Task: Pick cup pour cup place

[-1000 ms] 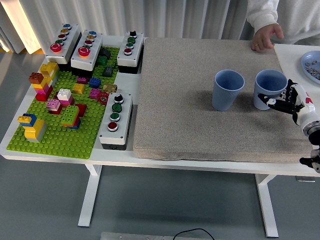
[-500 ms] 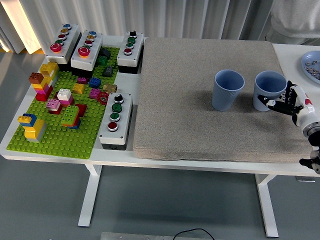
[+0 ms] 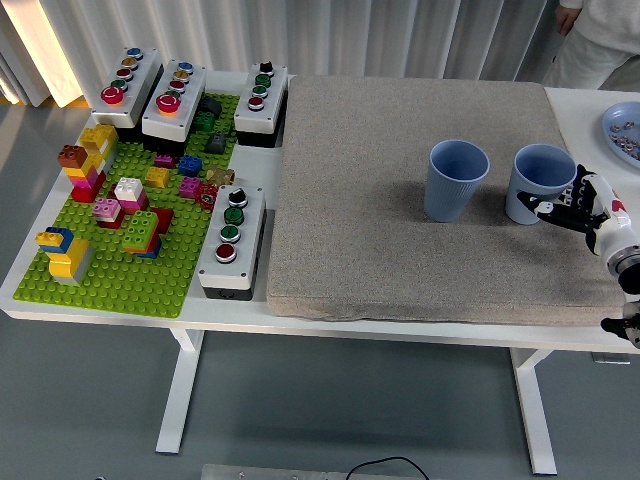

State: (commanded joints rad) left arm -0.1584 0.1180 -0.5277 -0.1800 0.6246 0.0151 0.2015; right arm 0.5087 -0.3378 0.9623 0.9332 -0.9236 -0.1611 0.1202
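Observation:
Two light blue cups stand upright on the grey mat (image 3: pixel 400 250). The left cup (image 3: pixel 457 180) stands alone near the mat's middle right. The right cup (image 3: pixel 540 178) is close to the mat's right edge. My right hand (image 3: pixel 572 203) comes in from the right edge, and its black fingers (image 3: pixel 556 207) are curled against that cup's lower right side. What is inside the cups cannot be made out. My left arm is out of sight.
A green brick baseplate (image 3: pixel 110 280) with several coloured bricks fills the table's left. Button boxes (image 3: pixel 232 238) stand around it. A blue plate (image 3: pixel 624 128) with small parts lies at the far right edge. A person in white (image 3: pixel 600 40) stands at the top right.
The person's hand has lifted off the mat's far edge and drawn back to the top right corner. My right hand and the right cup have shifted very slightly to the right.

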